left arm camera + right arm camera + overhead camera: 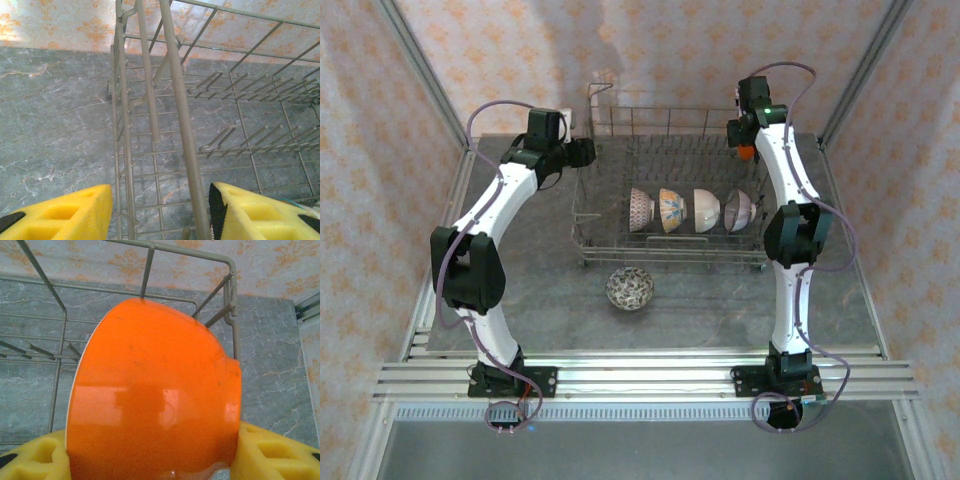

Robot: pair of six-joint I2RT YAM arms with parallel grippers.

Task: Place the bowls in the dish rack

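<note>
Standing on the far half of the grey marbled bench (pixel 720 300), the large rectangular grey wire dish rack (pixel 670 258) carries four small round ceramic bowls on edge in a row along its near side: from left to right a mauve patterned bowl (pixel 641 210), an orange-and-blue floral bowl (pixel 672 210), a plain white bowl (pixel 706 210) and a pink patterned bowl (pixel 739 211). A fifth, dark-patterned bowl (pixel 630 288) sits upright on the bench just in front of the rack's near wall, apart from it. The right tool (pixel 152 462) is clamped on a bright orange ceramic bowl (pixel 155 390), its yellow foam pads (pixel 272 455) pressing from either side. The bowl is held on edge, its foot pointing right, with the rack's upright corner wires just behind it in the right wrist view. From above, a sliver of that orange bowl (pixel 747 153) shows at the rack's far right corner. The left tool (pixel 160 220) is at the rack's far left corner with its yellow fingers (pixel 55 215) spread apart, one on each side of the rack's left wire wall, holding nothing. The rows of tines inside that end stand bare.
</note>
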